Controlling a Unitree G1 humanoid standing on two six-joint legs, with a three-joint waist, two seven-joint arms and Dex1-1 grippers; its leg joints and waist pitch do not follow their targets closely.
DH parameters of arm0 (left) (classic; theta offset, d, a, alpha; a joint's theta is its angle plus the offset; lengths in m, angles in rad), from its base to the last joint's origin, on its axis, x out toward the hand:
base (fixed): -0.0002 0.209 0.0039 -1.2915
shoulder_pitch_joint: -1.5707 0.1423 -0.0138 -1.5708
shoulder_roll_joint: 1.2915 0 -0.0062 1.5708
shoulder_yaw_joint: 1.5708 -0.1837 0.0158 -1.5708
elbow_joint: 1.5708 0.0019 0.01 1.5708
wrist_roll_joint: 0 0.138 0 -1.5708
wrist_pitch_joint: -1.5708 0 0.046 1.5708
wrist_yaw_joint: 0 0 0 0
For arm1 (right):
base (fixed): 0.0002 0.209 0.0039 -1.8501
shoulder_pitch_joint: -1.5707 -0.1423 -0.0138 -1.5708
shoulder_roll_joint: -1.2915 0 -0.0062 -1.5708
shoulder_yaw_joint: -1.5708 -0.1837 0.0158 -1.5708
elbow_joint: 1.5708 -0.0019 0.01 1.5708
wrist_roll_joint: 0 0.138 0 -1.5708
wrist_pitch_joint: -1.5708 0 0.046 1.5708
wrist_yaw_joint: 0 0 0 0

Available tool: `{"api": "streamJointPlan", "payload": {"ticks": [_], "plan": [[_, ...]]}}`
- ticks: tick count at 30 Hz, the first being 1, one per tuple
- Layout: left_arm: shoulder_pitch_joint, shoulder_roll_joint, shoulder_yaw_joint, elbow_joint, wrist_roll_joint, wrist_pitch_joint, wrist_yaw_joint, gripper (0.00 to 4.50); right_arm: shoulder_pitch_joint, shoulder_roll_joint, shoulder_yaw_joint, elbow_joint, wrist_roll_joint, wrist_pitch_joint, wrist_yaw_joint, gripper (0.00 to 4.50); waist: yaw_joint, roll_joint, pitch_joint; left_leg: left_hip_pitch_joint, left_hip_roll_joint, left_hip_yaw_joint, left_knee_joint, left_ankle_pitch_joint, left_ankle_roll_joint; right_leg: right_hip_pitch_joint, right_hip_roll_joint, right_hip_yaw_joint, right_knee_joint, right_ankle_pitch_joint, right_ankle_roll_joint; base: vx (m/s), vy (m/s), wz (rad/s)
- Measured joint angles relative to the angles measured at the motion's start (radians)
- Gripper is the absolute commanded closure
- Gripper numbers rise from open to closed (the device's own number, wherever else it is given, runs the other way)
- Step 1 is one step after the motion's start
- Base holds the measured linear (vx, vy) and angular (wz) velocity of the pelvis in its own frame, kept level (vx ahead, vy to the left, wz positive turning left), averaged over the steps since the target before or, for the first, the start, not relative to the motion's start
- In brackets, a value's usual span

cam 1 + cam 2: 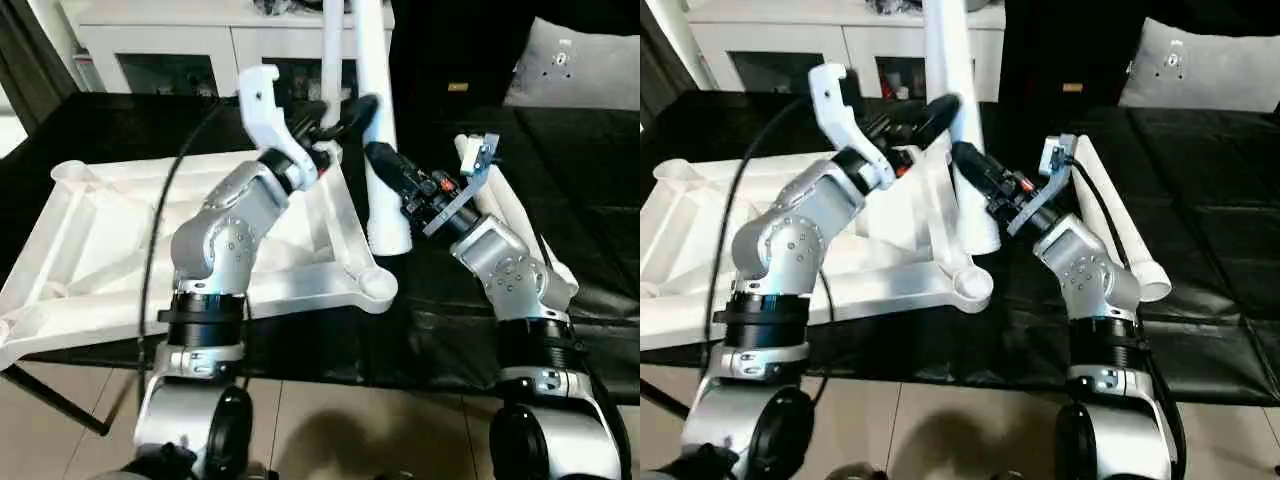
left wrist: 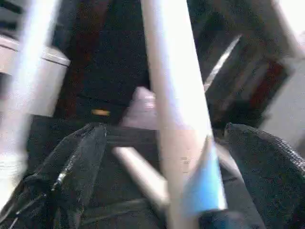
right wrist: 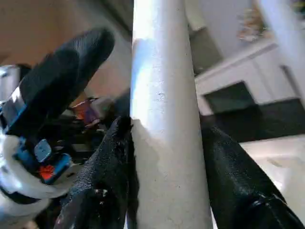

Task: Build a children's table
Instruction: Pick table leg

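Table top (image 1: 90, 240) lies ribbed side up on the left of the black work surface (image 1: 600, 250), nearest corner socket (image 1: 376, 287) empty. Left gripper (image 1: 345, 118) spread wide around the upright leg (image 1: 372, 60), fingers not pressing it. Right gripper (image 1: 385, 160) pinches that same leg lower down; its wide end (image 1: 390, 242) hangs just above the socket, not yet in. Spare legs (image 1: 1120, 230) lie far right behind the right arm.

Risks: the single pinch on a tapered, smooth tube could let the leg slip or swing. If the left claw closes off-centre it could knock the leg askew. A tilted entry could jam on the socket rim or shove the top sideways.
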Motion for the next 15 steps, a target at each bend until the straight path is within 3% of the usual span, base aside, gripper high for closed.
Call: {"api": "streamJointPlan", "payload": {"ticks": [3,8,9,15], "plan": [[0.000,-0.011,0.017,-0.017,-0.060,0.049,-0.016,0.00,0.027,0.001,0.019,-0.046,0.024,0.008,0.028,2.70,0.000,0.000,0.000,0.000,0.000,0.000,0.000,0.000,0.000,0.000,0.000,0.000,0.000,0.000,0.000,0.000,0.000,0.00],[0.000,-0.011,0.014,-0.026,-0.065,0.049,-0.015,0.00,0.081,0.008,0.059,-0.099,0.040,0.051,0.045,2.70,-0.001,-0.001,0.000,-0.001,0.000,-0.001,0.000,0.000,0.000,0.000,0.000,-0.001,-0.001,0.000,0.001,0.000,0.000,0.00],[0.000,-0.012,0.014,-0.026,-0.071,0.049,-0.015,0.28,0.087,0.010,0.066,-0.110,0.049,0.060,0.054,2.70,0.000,-0.001,0.000,-0.001,0.000,-0.001,0.000,0.000,0.000,0.000,0.000,-0.001,-0.001,0.000,0.001,0.000,0.000,0.00],[0.004,-0.014,0.021,-0.044,-0.130,0.046,-0.059,0.74,0.109,0.010,0.085,-0.149,0.088,0.089,0.087,2.70,0.002,-0.001,0.000,-0.002,0.000,-0.001,0.000,0.000,0.000,0.000,0.000,-0.001,-0.003,0.000,0.001,0.000,0.000,0.00]]}}
